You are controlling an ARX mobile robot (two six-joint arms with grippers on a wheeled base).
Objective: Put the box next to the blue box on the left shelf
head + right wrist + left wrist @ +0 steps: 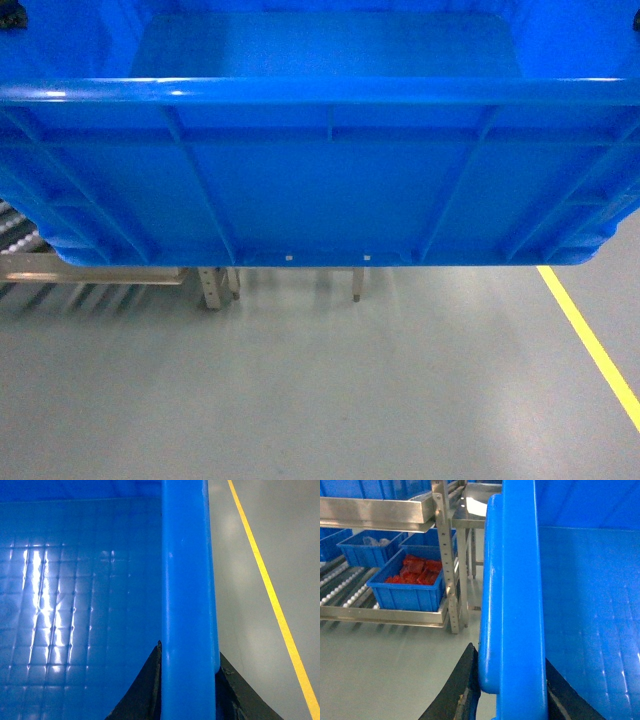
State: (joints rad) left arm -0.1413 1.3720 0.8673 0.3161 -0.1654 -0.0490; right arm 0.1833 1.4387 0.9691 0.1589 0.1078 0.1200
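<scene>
The box [320,190], a large bright blue open-topped crate with ribbed walls, hangs above the floor and fills the upper half of the head view. My left gripper [510,672] is shut on its left rim [515,605], one black finger [462,690] outside and one inside. On the opposite rim [189,580] my right gripper [189,655] is shut the same way. The left shelf [380,614], a grey roller rack, stands to the left. On it sits a blue box [410,596] with red contents. A corner of the rack [20,235] shows under the crate.
A second blue bin [365,550] sits further back on the rack, under an upper metal tray [375,512]. A steel upright [451,580] and table legs [215,285] stand ahead. A yellow floor line [590,340] runs along the right.
</scene>
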